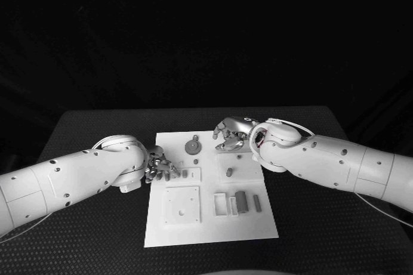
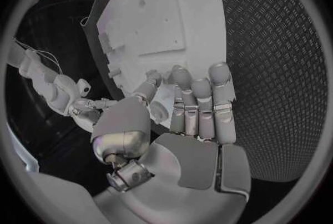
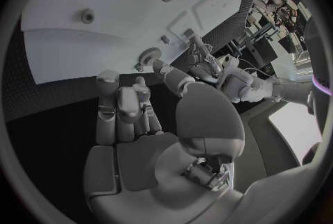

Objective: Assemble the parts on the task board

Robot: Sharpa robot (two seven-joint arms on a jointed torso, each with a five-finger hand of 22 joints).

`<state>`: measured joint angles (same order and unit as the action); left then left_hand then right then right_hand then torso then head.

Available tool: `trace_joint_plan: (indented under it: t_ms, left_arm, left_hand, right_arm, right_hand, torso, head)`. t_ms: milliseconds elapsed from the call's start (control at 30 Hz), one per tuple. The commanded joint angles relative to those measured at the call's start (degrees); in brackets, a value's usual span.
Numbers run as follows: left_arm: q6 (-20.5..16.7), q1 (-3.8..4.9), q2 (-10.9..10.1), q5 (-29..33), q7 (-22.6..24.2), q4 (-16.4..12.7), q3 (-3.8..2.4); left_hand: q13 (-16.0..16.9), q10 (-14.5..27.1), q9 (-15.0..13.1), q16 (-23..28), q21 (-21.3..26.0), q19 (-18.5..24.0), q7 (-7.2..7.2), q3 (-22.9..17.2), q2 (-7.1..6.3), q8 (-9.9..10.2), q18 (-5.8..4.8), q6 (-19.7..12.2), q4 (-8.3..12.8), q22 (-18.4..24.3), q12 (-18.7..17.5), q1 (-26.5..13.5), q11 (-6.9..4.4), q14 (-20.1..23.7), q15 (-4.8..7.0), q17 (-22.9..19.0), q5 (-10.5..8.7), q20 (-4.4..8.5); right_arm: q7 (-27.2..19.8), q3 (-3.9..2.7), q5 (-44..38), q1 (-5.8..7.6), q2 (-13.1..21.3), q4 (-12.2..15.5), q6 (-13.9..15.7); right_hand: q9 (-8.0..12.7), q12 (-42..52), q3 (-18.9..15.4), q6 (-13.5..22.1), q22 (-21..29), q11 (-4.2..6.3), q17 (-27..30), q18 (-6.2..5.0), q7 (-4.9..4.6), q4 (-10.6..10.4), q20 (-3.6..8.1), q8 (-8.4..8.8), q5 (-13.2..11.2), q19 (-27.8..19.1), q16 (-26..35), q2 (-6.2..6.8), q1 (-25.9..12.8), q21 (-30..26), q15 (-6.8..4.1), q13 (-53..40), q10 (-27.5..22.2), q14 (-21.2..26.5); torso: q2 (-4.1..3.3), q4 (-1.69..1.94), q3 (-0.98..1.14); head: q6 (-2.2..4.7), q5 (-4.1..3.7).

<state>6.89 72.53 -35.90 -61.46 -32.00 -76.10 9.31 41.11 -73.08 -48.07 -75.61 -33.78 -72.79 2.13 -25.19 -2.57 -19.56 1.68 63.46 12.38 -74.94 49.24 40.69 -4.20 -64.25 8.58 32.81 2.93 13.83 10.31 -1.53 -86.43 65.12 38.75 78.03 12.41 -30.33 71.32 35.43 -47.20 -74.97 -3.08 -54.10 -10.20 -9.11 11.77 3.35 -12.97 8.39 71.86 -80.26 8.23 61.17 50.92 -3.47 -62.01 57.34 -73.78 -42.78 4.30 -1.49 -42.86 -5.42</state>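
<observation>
Fingers first: your left hand [image 1: 160,166] has them lying together and fairly straight, spread over the left edge of the white board [image 1: 258,221], and the left wrist view shows nothing between them and the thumb. Your right hand [image 1: 231,135] is curled in at the board's far right corner; whether it has anything in it I cannot tell.

Your next move turns on the small gear [image 1: 194,147]. It lies flat on the board between your two hands, just ahead of the left fingertips and just to the inner side of the right fingers. I judge the right hand slightly nearer. Being round, it has no long axis; its face points up, with a small stub at the far rim.

A short peg [image 1: 229,173] stands upright, nearer you than the right fingers, its long axis pointing up. Slim bars [image 1: 241,201] rest beside the slots further back toward you.
</observation>
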Motion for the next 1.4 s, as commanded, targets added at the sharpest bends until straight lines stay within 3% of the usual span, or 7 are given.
trace_joint_plan:
  t_ms: [33, 167, 600, 767, 967, 1167, 1400]
  left_arm:
    - [-0.8, -0.1, 0.0, 0.3, 0.4, 0.0, 0.06]
    - [-1.8, -0.1, -0.4, 0.9, 0.7, -0.1, -0.1]
    - [-9.3, 0.63, -2.1, 8.5, 2.7, -0.8, -4.53]
    - [-14.7, 0.91, -2.0, 10.1, 8.3, -0.7, -4.52]
    - [-17.1, 0.84, -1.0, 5.7, 21.0, -0.4, -4.33]
    - [-17.7, 0.49, -0.3, -9.6, 30.6, -0.8, -3.59]
    - [-22.6, 0.39, 0.9, -19.7, 33.8, -0.3, -1.22]
  left_hand:
    - [0.0, 0.3, -0.1, 0.0, 0.3, 0.0, -0.21, 0.3, 0.13, 0.1, 1.2, 0.0, 0.0, -0.7, -0.1, -0.4, -0.09, 0.1, 0.44, 0.0, -0.15, 0.39]
    - [0.0, 0.3, -0.1, 0.0, 0.3, 0.0, -0.21, 0.3, 0.09, 0.1, 1.21, 0.0, 0.1, -0.7, -0.1, -0.4, -0.1, 0.1, 0.45, 0.0, -0.16, 0.39]
    - [-0.4, 3.1, -0.3, 1.5, 2.2, 2.1, 0.72, 4.4, -1.01, 2.1, 1.45, -2.7, 1.5, 0.0, -1.5, -4.2, 0.74, 2.3, 0.49, -0.8, -0.1, 0.56]
    - [-3.4, 9.3, 1.2, 6.9, 7.3, 7.8, 3.86, 3.2, 0.64, 5.2, 0.47, -8.3, 4.2, 2.6, -6.7, 0.7, 3.99, 8.0, -2.93, -3.6, -0.04, -2.37]
    - [-11.0, 16.6, 5.3, 17.0, 16.0, 14.7, 6.89, -3.9, -1.89, 6.6, 1.22, -11.7, 3.8, 8.7, -16.8, 15.9, 8.61, 14.6, -10.07, -9.3, -0.17, -9.3]
    - [-18.2, 16.7, 7.8, 18.0, 16.9, 14.0, 5.74, -7.6, -3.46, 7.6, 2.25, -12.0, 4.2, 9.4, -26.7, 23.9, 10.17, 13.9, -10.75, -9.5, -0.02, -10.34]
    - [-22.6, 15.7, 9.5, 15.6, 14.6, 9.6, 5.33, -6.5, -4.61, 8.0, 2.92, -11.6, 4.1, 8.0, -33.8, 25.7, 10.79, 9.8, -9.18, -7.8, -0.02, -8.89]
  right_arm:
    - [-0.1, 0.0, -0.2, -0.04, 0.0, 0.0, -0.5]
    - [-0.2, 0.0, -0.2, -0.05, -0.1, 0.0, -0.4]
    - [-0.1, 0.0, -0.2, -0.06, 0.0, -0.2, -0.1]
    - [-0.2, 0.0, -0.2, -0.06, 0.0, -0.4, 0.4]
    - [-0.2, 0.0, -0.2, -0.06, 0.1, -0.5, 1.1]
    - [-0.3, 0.0, -0.2, -0.06, 0.1, -0.6, 1.5]
    - [-0.3, -0.01, 0.2, -0.06, 0.0, -0.6, 2.0]
  right_hand:
    - [0.1, 0.2, 0.1, -0.1, -1.0, 0.04, 0.1, -4.8, -0.43, -0.4, 0.37, 0.3, 0.2, 0.0, 0.2, 0.03, -0.4, -0.4, 0.19, 0.1, -0.2, 0.1]
    - [0.1, 0.2, 0.1, -0.1, -1.0, 0.04, 0.1, -4.8, -0.43, -0.4, 0.37, 0.3, 0.2, 0.0, 0.3, 0.03, -0.4, -0.4, 0.19, 0.1, -0.3, 0.1]
    - [0.1, 0.2, 0.1, -0.1, -1.0, 0.03, 0.1, -4.8, -0.44, -0.4, 0.37, 0.32, 0.2, 0.0, 0.3, 0.03, -0.4, -0.4, 0.2, 0.1, -0.3, 0.1]
    - [0.1, 0.2, 0.1, -0.1, -1.0, 0.03, 0.1, -4.8, -0.44, -0.4, 0.37, 0.33, 0.2, 0.0, 0.3, 0.02, -0.4, -0.4, 0.2, 0.1, -0.3, 0.1]
    - [0.1, 0.2, 0.1, -0.1, -1.0, 0.03, 0.1, -4.8, -0.44, -0.4, 0.37, 0.33, 0.2, 0.0, 0.3, 0.0, -0.4, -0.4, 0.21, 0.1, -0.3, 0.1]
    - [0.1, 0.2, 0.1, -0.1, -1.0, 0.02, 0.1, -4.8, -0.45, -0.4, 0.37, 0.33, 0.2, 0.0, 0.3, -0.02, -0.4, -0.4, 0.21, 0.1, -0.3, 0.1]
    - [0.1, 0.2, 0.1, -0.1, -1.0, 0.02, 0.1, -4.8, -0.45, -0.4, 0.37, 0.33, 0.2, 0.0, 0.3, -0.05, -0.4, -0.4, 0.21, 0.1, -0.3, 0.1]
  torso:
    - [0.0, 0.0, 0.01]
    - [0.01, 0.01, 0.02]
    - [0.03, 0.0, 0.08]
    - [0.0, -0.02, 0.05]
    - [-0.04, -0.01, 0.03]
    - [-0.01, -0.01, -0.02]
    - [0.01, 0.01, 0.08]
  head:
    - [0.04, 0.02]
    - [0.09, 0.06]
    - [0.53, -0.01]
    - [0.68, -0.04]
    - [0.86, -0.14]
    - [1.14, -0.17]
    - [1.51, -0.14]
